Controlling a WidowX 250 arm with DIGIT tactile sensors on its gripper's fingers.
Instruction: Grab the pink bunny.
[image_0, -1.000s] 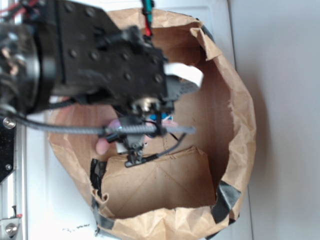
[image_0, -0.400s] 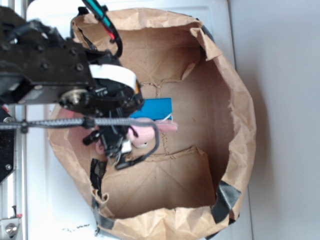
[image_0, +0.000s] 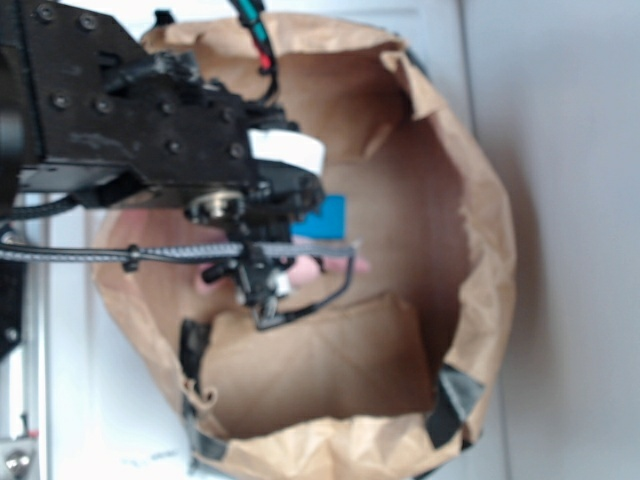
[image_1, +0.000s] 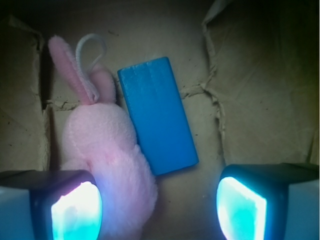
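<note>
A white worktop (image_0: 560, 200) carries a large brown paper bag (image_0: 480, 260), its mouth rolled open and its rim patched with dark tape near the lower right corner. The black robot arm (image_0: 130, 120) reaches over the bag's left rim, with a braided cable crossing beneath it, and hides much of the bag's floor in the exterior view. On that cardboard-brown floor (image_1: 250, 75), near the middle of the bag, lie two things side by side. The pink bunny (image_1: 107, 150) is the longer one, a plush body with ears and a white loop of cord at its far end; in the exterior view only bits of pink (image_0: 340, 266) show past the arm. Touching its right flank is a flat blue block (image_1: 156, 120), slightly tilted, seen as a blue patch (image_0: 325, 215) from outside. The claw (image_1: 159, 207) hangs above them with its jaws spread wide and nothing held: its left fingertip (image_1: 75, 210) overlaps the bunny's lower body in the wrist view, and the right fingertip (image_1: 242, 210) is over bare bag floor, well apart from the block.
</note>
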